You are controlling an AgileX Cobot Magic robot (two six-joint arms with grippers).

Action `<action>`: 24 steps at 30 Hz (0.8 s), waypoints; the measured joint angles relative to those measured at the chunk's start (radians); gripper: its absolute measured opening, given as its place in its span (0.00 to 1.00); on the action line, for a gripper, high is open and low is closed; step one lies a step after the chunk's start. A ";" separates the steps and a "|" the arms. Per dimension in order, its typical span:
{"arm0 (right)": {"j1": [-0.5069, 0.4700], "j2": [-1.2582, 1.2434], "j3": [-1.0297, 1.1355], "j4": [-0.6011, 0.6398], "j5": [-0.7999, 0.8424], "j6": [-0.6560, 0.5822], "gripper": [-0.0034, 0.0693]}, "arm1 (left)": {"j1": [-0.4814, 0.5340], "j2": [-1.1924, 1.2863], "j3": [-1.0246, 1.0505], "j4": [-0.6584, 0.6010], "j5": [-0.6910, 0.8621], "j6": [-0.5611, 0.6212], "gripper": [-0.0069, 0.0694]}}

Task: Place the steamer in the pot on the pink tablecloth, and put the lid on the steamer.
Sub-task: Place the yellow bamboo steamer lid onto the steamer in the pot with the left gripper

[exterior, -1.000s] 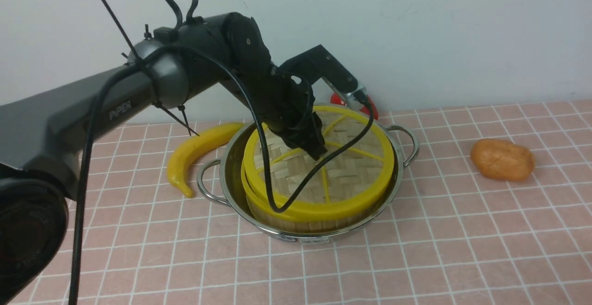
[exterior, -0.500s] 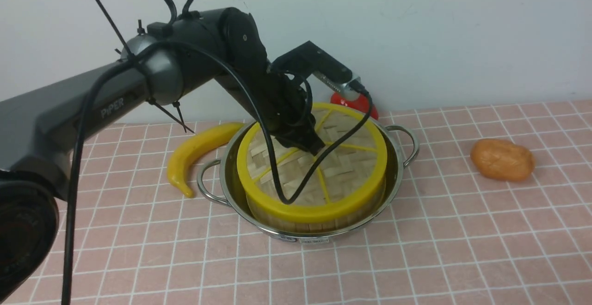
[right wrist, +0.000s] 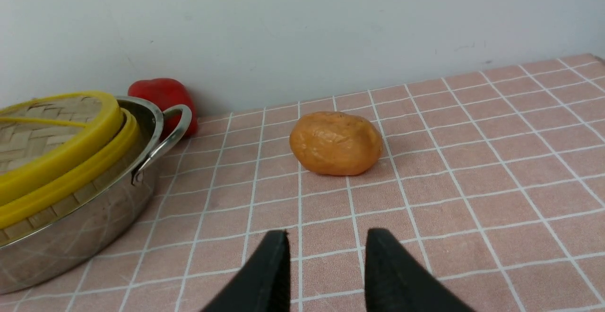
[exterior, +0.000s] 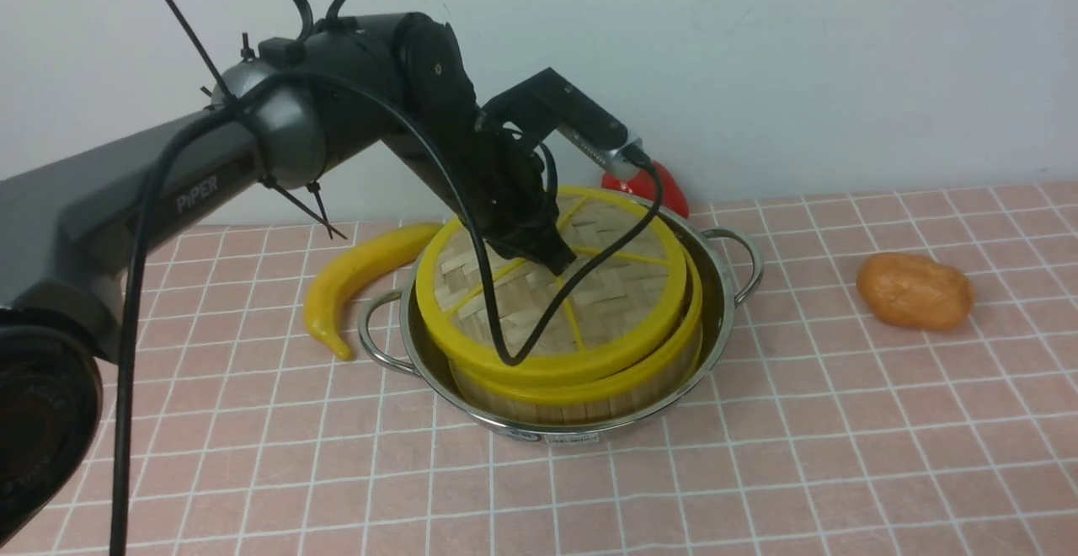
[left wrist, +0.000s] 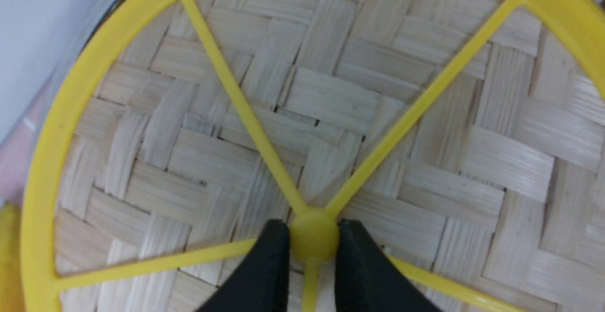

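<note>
The stainless-steel pot (exterior: 724, 303) stood on the pink tablecloth (exterior: 758, 472), and the bamboo steamer (exterior: 589, 396) sat inside it, its yellow rim a little above the rim of the pot. The woven lid (exterior: 606, 303) was over the steamer but not seated on it: it was shifted toward the robot's left, so a crescent of the steamer's yellow rim showed on the right and front side. In the right wrist view the lid (right wrist: 56, 132) looked tilted, with the edge near the pot handle raised above the steamer rim (right wrist: 71, 179).

The left gripper (exterior: 563, 265) was at the middle of the lid. In the left wrist view its two black fingers (left wrist: 269, 264) stood on both sides of the small yellow knob (left wrist: 313, 238) where the spokes met, and they touched it, so the left gripper (left wrist: 313, 255) was clenched on the knob of the lid.

The right gripper (right wrist: 326, 255) hung over bare cloth with its jaws apart and nothing between them. An orange potato-like toy (right wrist: 335, 143) lay ahead of it, well apart from the pot.

A yellow banana (exterior: 354, 282) lay just beside the left handle of the pot, and a red toy (exterior: 661, 189) lay behind the pot, near the wall.
</note>
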 joint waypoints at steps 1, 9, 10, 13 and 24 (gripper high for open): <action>0.000 0.000 0.000 0.000 0.000 0.000 0.38 | 0.000 0.000 0.000 -0.013 -0.006 0.009 0.24; 0.000 0.000 0.000 0.000 0.000 -0.001 0.38 | 0.000 0.000 0.000 -0.028 -0.012 0.020 0.24; 0.000 0.000 0.000 0.000 0.000 -0.001 0.38 | 0.000 0.000 0.000 -0.032 -0.009 0.018 0.24; 0.000 0.000 0.000 0.000 0.000 -0.001 0.38 | 0.000 0.004 -0.002 -0.050 0.009 0.018 0.24; 0.000 0.000 0.000 0.000 0.000 -0.001 0.38 | -0.001 0.029 -0.003 -0.115 0.044 0.015 0.24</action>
